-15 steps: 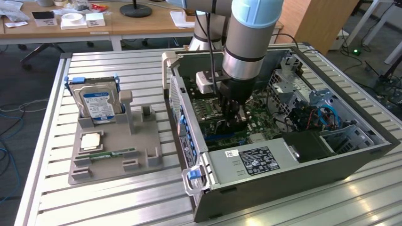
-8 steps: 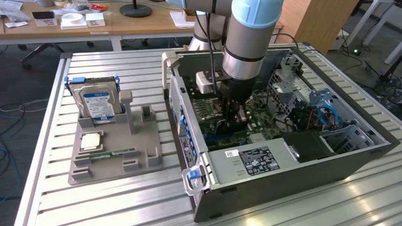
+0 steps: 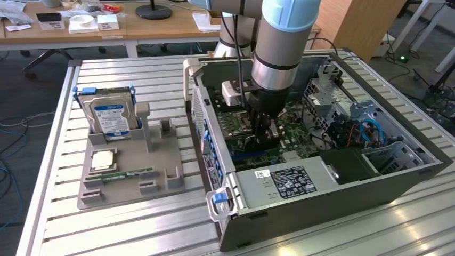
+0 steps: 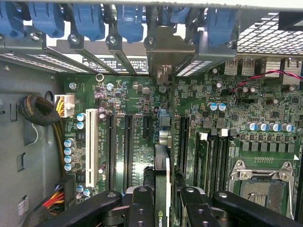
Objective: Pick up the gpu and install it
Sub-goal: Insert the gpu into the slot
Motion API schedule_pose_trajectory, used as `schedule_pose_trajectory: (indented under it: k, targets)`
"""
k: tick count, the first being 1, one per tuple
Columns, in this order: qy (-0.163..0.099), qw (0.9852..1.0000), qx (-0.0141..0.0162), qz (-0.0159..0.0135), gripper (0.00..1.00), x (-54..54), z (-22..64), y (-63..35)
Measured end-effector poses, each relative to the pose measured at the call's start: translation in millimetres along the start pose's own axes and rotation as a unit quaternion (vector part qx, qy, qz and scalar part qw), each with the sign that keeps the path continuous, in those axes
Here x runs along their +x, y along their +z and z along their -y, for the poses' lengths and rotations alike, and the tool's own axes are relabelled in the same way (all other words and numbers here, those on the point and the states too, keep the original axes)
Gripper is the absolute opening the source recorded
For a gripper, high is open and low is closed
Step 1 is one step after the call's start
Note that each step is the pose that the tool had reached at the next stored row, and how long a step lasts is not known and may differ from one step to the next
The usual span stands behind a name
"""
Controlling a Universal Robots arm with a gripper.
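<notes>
In the wrist view the gpu (image 4: 161,165) is seen edge-on: a thin dark card with green print, held upright between my black fingers (image 4: 142,205). My gripper (image 4: 161,208) is shut on it. The card lines up with a slot on the green motherboard (image 4: 128,99), between two black expansion slots. Its pale metal end bracket (image 4: 163,52) stands at the case's rear slot openings. Whether the card's edge sits fully in the slot I cannot tell. In the exterior view my gripper (image 3: 261,140) reaches straight down into the open computer case (image 3: 398,184).
Blue retaining clips (image 4: 90,21) line the rear slots. A cable bundle (image 4: 38,111) lies by the case wall, and the CPU socket (image 4: 260,184) is beside the memory slots. At the exterior view's left, a grey holder (image 3: 163,152) carries a hard drive (image 3: 110,114) and a RAM stick (image 3: 128,174).
</notes>
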State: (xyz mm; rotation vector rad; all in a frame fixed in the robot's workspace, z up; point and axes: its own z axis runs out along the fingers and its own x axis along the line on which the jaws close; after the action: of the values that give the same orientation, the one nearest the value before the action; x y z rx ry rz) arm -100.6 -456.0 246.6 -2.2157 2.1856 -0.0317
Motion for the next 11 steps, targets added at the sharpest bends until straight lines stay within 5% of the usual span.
schedule_pose_trajectory:
  k: [11]
  targets:
    - [0.0,1.0,0.0,-0.0003,0.26,0.1,-0.1,2.4]
